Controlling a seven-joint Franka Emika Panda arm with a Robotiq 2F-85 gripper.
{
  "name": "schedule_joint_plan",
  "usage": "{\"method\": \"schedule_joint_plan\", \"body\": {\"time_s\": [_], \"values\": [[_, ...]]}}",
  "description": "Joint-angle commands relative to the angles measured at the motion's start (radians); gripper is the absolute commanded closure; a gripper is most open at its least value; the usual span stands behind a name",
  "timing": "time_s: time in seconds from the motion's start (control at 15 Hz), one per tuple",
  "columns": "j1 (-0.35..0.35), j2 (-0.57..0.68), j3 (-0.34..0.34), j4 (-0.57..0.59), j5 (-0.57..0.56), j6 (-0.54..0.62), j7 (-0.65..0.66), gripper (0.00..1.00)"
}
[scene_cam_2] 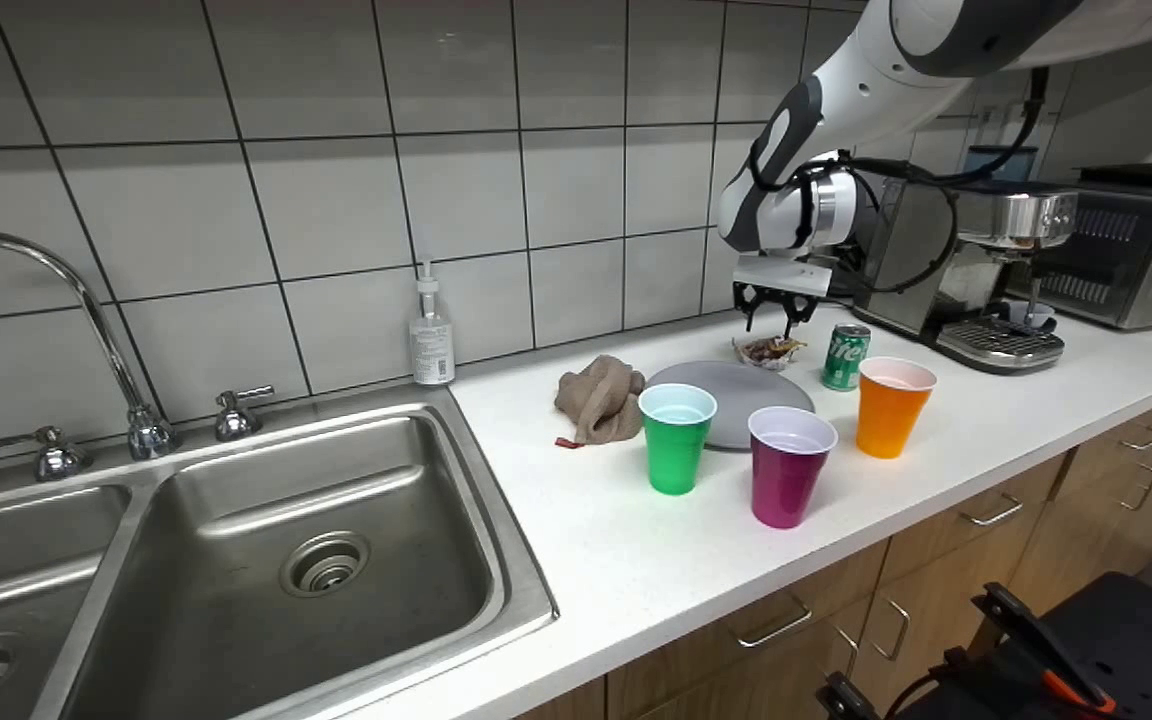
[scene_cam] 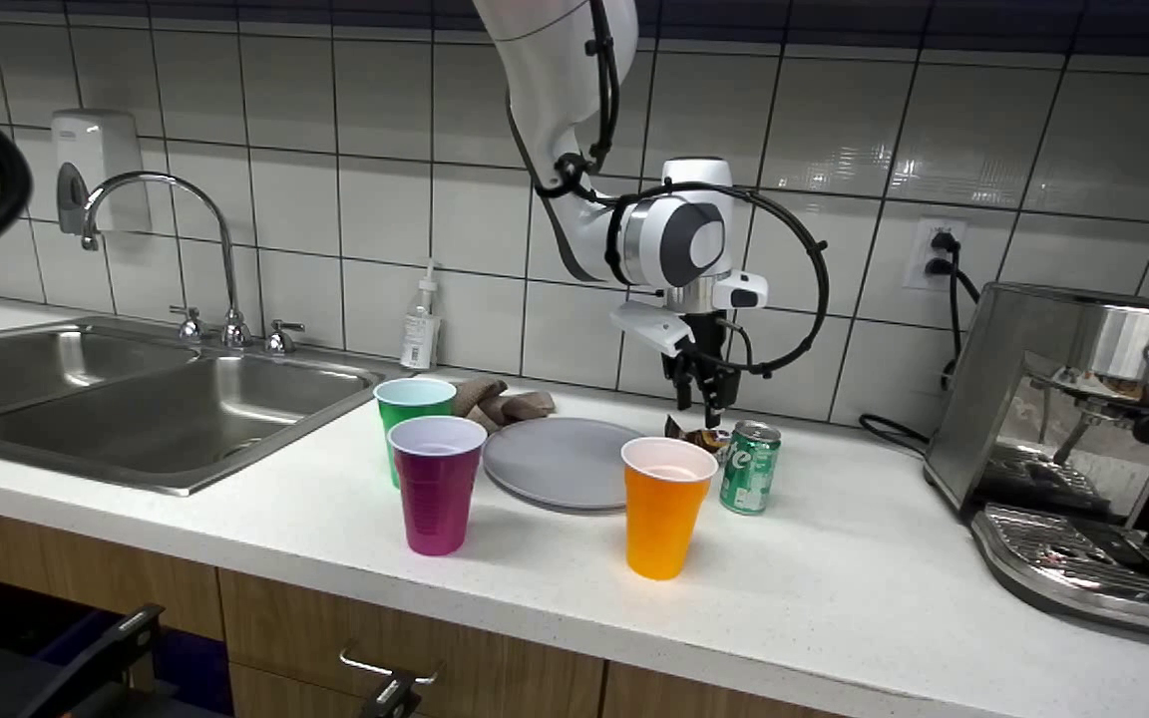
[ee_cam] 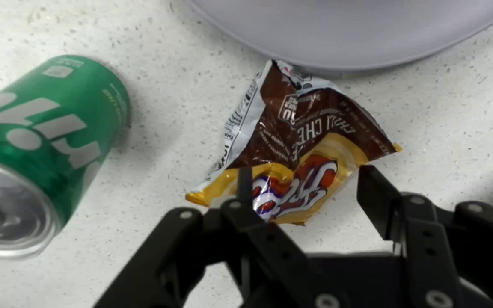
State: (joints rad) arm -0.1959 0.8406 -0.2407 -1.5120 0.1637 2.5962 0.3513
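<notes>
My gripper [ee_cam: 304,175] is open and empty, pointing down just above a crumpled brown and yellow snack bag [ee_cam: 302,141]. In the wrist view the left finger overlaps the bag's yellow end and the right finger lies beside its right edge. The gripper [scene_cam: 698,411] hangs over the bag [scene_cam: 708,440] in an exterior view, and the gripper [scene_cam_2: 769,326] and bag [scene_cam_2: 766,351] also show in an exterior view. A green soda can [ee_cam: 54,111] stands beside the bag; it also shows upright in an exterior view [scene_cam: 750,469]. A grey plate [ee_cam: 349,38] lies close to the bag.
An orange cup [scene_cam: 667,524], a purple cup [scene_cam: 437,499] and a green cup [scene_cam_2: 676,450] stand upright around the plate's front and side. A brown cloth [scene_cam_2: 601,400], soap bottle [scene_cam_2: 431,340] and sink [scene_cam_2: 526,560] lie to one side. An espresso machine [scene_cam: 983,389] stands on the opposite side.
</notes>
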Motion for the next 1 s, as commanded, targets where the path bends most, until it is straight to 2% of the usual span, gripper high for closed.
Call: {"method": "schedule_joint_plan", "body": {"time_s": [0.0, 0.53, 0.93], "values": [[-0.011, -0.082, 0.032, -0.083, 0.002, -0.013, -0.051, 0.02], [-0.011, -0.221, 0.067, -0.263, 0.000, 0.017, -0.149, 0.00], [-0.026, -0.365, 0.121, -0.439, 0.010, 0.023, -0.291, 0.00]]}}
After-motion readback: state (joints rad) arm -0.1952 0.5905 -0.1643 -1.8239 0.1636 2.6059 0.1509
